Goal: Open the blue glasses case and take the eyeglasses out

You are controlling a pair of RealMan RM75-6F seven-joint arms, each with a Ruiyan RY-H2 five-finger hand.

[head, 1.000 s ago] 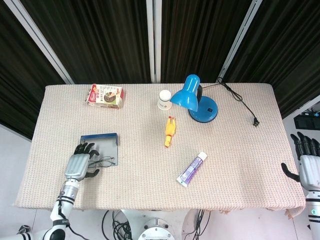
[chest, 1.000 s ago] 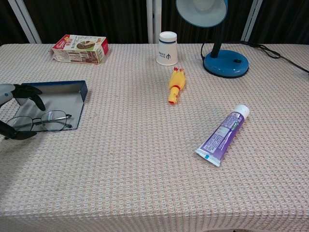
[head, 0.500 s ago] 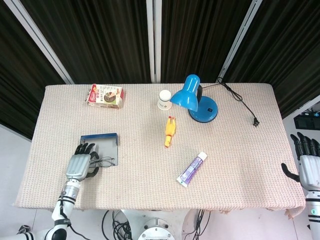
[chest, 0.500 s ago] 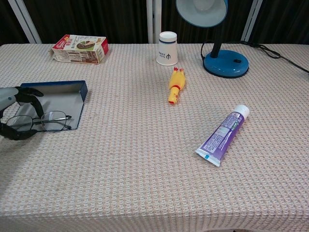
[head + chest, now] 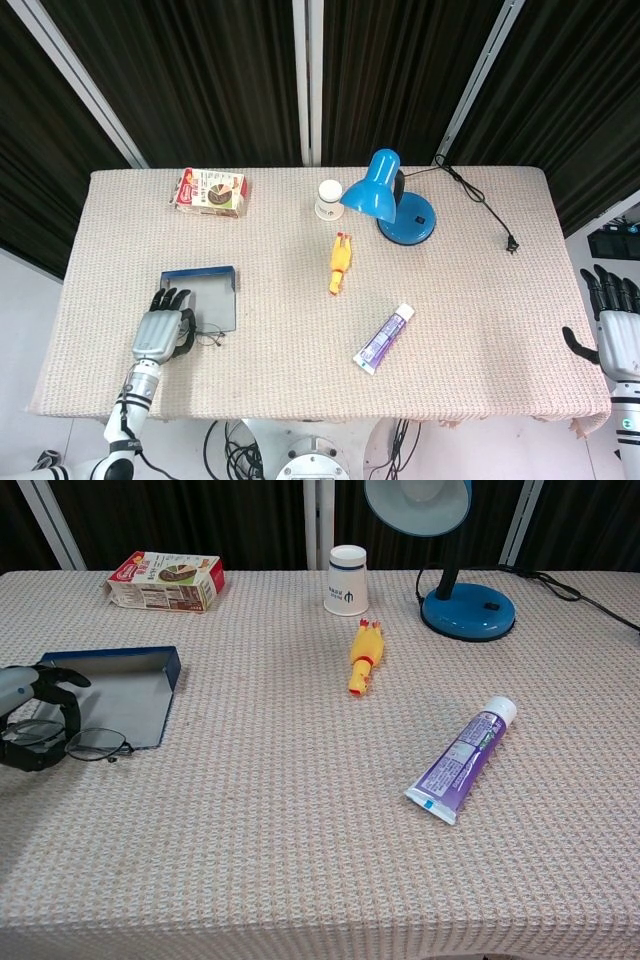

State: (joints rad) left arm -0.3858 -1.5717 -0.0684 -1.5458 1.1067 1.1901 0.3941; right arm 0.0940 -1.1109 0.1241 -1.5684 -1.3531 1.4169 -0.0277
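Eyeglasses (image 5: 75, 743) sit pinched in my left hand (image 5: 32, 730), at the near edge of the open blue glasses case (image 5: 120, 685), lenses over the surface (image 5: 300, 780). My right hand (image 5: 618, 330) hangs beside the surface's edge, fingers apart, holding nothing.

The left robot hand (image 5: 32, 730) stays nearly in place, closing its fingers on the eyeglasses (image 5: 82, 745). The eyeglasses, earlier lying across the open blue glasses case (image 5: 125, 690), now sit mostly off its front edge on the bench, with the fingers (image 5: 60, 716) curled tighter around one lens.
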